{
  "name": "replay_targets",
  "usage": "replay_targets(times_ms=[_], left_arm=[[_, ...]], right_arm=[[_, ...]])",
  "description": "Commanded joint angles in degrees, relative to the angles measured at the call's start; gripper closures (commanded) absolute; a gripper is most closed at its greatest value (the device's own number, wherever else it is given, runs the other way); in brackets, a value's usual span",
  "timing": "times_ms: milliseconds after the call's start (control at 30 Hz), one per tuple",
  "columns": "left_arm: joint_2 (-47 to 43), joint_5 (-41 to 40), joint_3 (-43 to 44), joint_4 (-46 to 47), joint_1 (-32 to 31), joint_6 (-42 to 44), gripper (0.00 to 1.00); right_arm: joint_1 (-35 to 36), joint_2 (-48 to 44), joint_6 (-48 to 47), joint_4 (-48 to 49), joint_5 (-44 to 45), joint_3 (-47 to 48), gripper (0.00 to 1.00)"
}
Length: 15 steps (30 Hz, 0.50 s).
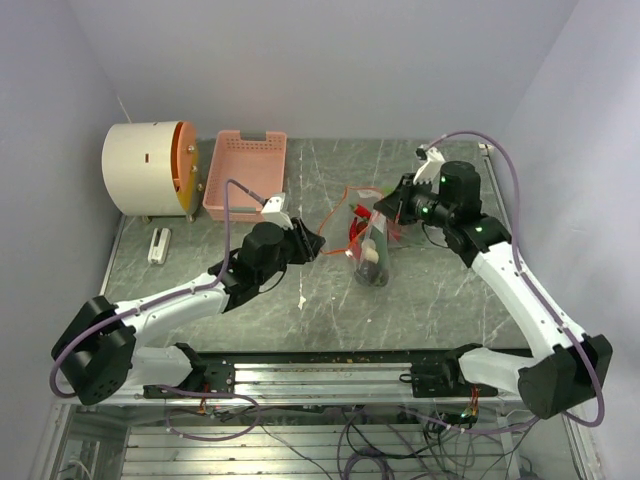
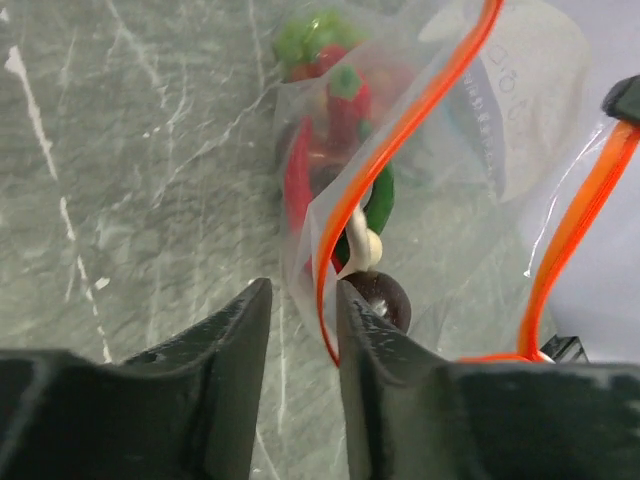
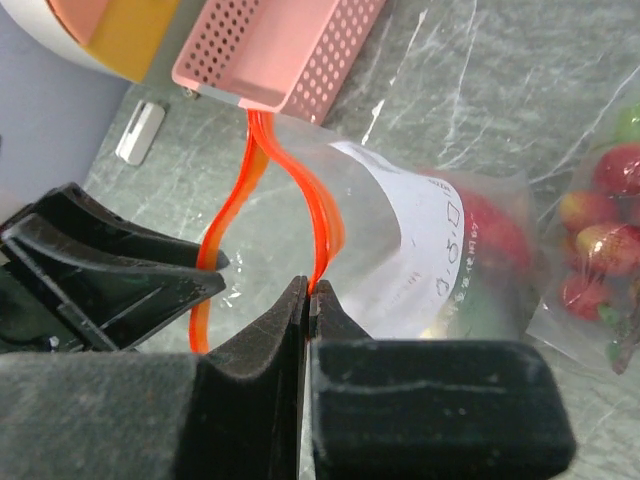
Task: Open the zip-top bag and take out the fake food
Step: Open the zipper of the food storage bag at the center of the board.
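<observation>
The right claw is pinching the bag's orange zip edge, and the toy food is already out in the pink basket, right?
Not quite. The right gripper does pinch the zip-top bag by its orange zip edge, but the fake food is inside the bag, not in the pink basket; the left wrist view shows it there.

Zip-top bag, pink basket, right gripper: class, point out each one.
zip-top bag [image 3: 400,230]: right wrist view, its white label.
pink basket [image 1: 247,170]: top view, its bare floor.
right gripper [image 3: 310,290]: right wrist view, between its fingertips.
</observation>
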Motion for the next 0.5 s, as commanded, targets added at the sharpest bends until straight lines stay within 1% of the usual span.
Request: replay_targets(times_ms=[0,133,233,333,400,467], left_arm=[[-2.32,-2.41,2.52,-7.83,0.36,4.22,0.52],[-3.14,-2.9,5.18,-12.97,0.36,7.79,0.4],[-4.27,-4.71,7.53,-18.28,0.36,9.84,0.29],[-6.37,-6.94,8.97,-21.77,0.35,10.51,0.22],[-7.98,-5.97,9.21,-21.32,0.36,10.23,0.25],[-8.8,-3.2,9.02,-18.95,0.3,8.88,0.37]], right_arm=[[1.8,1.9,-0.78,6.62,-1.89,-2.39,1.0],[5.25,3.48,-1.85,7.21,-0.75,-3.87,1.0],[7.53,3.54,-2.06,7.7,0.33,-5.32,1.0],[8.42,3.04,-1.94,7.57,1.69,-5.49,1.0],[9.77,2.23,-1.72,7.76,2.23,-6.87,1.0],[10.31,1.43,-1.52,7.78,2.23,-7.15,1.0]])
